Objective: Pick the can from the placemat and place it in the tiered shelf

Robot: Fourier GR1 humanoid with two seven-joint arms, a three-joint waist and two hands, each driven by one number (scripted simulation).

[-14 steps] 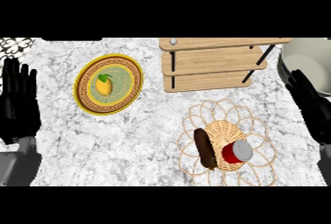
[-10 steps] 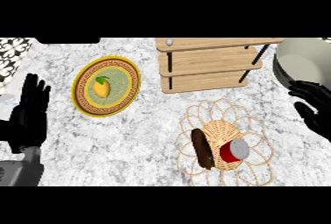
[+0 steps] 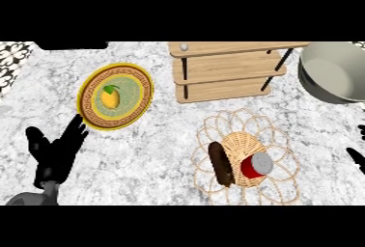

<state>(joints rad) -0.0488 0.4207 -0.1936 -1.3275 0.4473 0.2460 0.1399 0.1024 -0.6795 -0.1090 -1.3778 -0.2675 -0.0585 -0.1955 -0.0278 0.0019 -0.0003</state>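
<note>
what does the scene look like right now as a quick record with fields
can: red can standing upright on the woven placemat, not held
beside can: dark long object
shelf: wooden tiered shelf behind the placemat
plate: plate with a lemon, left of the shelf
bowl: grey bowl at far right
left hand: left hand open, over the counter
right hand: right hand barely visible at the right edge

A round plate (image 3: 91,103) with a yellow rim and a green patterned middle lies on the marble bench (image 3: 149,159) at the left. A lemon (image 3: 109,96) with a green leaf rests on it. A grey bowl (image 3: 333,72) stands at the far right.
</note>
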